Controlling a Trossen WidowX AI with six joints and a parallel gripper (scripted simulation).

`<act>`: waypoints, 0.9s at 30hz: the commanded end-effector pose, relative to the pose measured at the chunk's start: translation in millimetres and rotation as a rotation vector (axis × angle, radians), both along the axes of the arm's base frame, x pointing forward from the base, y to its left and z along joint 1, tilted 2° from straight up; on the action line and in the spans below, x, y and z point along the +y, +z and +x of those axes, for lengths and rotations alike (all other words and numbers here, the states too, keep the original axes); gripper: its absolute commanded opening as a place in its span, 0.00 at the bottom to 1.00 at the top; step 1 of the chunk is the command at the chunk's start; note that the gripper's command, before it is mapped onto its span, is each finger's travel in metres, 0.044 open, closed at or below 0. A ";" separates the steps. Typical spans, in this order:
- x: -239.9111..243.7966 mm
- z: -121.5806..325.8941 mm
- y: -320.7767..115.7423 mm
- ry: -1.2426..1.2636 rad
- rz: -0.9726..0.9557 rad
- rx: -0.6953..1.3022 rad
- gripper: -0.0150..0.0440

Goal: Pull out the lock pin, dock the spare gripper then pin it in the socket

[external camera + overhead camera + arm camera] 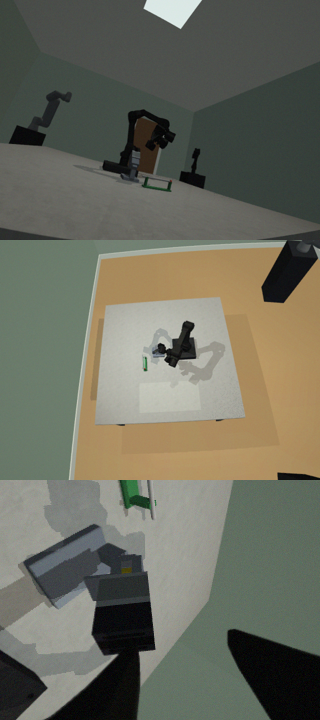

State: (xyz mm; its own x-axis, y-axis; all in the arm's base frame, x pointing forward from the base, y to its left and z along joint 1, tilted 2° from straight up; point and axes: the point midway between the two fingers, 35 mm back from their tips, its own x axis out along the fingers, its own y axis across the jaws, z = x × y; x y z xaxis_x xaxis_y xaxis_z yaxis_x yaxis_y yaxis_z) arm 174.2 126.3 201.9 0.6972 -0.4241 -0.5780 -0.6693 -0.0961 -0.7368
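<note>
The blue-grey mount (pixel 158 355) (pixel 132 173) (pixel 65 570) stands on the table left of the arm's base. The spare gripper (pixel 135 155) (pixel 124 626), as far as I can tell, is the grey-and-black block upright at the mount's socket; how far it is seated is hidden. The lock pin (pixel 157 178) (pixel 152 502), a pale rod with a red end, lies across the two posts of a green rack (pixel 146 364) (pixel 157 188) (pixel 131 492). My gripper (pixel 183 643) is partly open with nothing between its fingers. It hangs above the mount's height, and the left finger overlaps the block's lower edge in the wrist view.
The pale table (pixel 124 330) carries my arm's black base (pixel 189 353) (pixel 113 166) beside the mount. A lighter rectangle (pixel 169 397) marks the table nearer its front edge. Other arms on dark pedestals (pixel 286 276) (pixel 27 136) stand away from the table.
</note>
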 end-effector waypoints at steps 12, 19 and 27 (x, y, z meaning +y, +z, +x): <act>46.9 57.6 -10.2 -0.031 -0.031 0.382 0.56; 51.5 131.4 -28.2 -0.009 0.046 0.601 0.56; 38.3 204.9 -48.3 0.147 0.141 0.788 0.56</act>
State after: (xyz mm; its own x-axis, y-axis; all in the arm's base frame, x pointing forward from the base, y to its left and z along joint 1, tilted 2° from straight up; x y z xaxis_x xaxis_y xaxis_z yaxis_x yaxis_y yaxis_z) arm 361.1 170.2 160.1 0.1426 -0.2939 -0.9451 -0.9860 -0.1260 -0.1095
